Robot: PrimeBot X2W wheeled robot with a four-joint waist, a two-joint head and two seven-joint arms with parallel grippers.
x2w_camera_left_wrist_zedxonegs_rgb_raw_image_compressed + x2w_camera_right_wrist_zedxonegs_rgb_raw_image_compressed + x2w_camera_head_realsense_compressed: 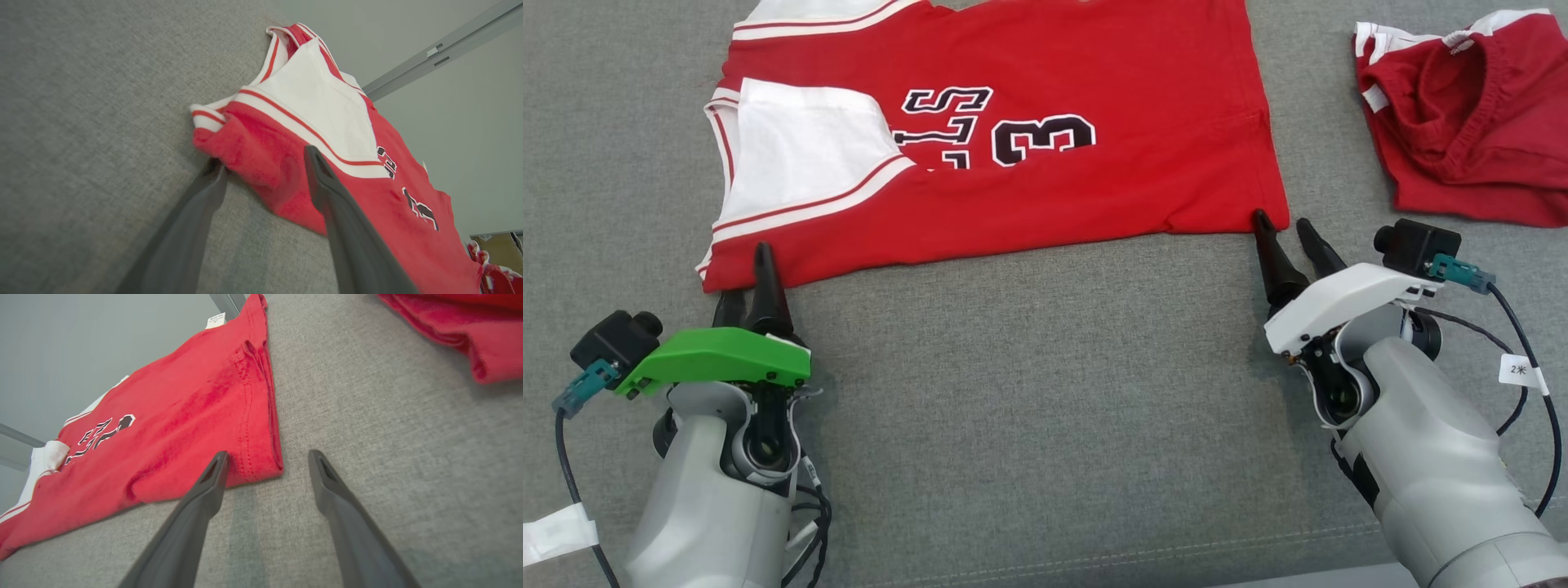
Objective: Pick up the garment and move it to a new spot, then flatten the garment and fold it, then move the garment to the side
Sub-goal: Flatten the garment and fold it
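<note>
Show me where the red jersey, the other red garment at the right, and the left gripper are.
red jersey (1176,122), head view, plain red cloth of its body.
other red garment (1462,114), head view, its crumpled middle.
left gripper (745,276), head view, midway between the tips of its open jaws.

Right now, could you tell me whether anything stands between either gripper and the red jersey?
Nothing visible does. The open left gripper straddles the jersey at its near left corner; the open right gripper is at its near right corner.
</note>
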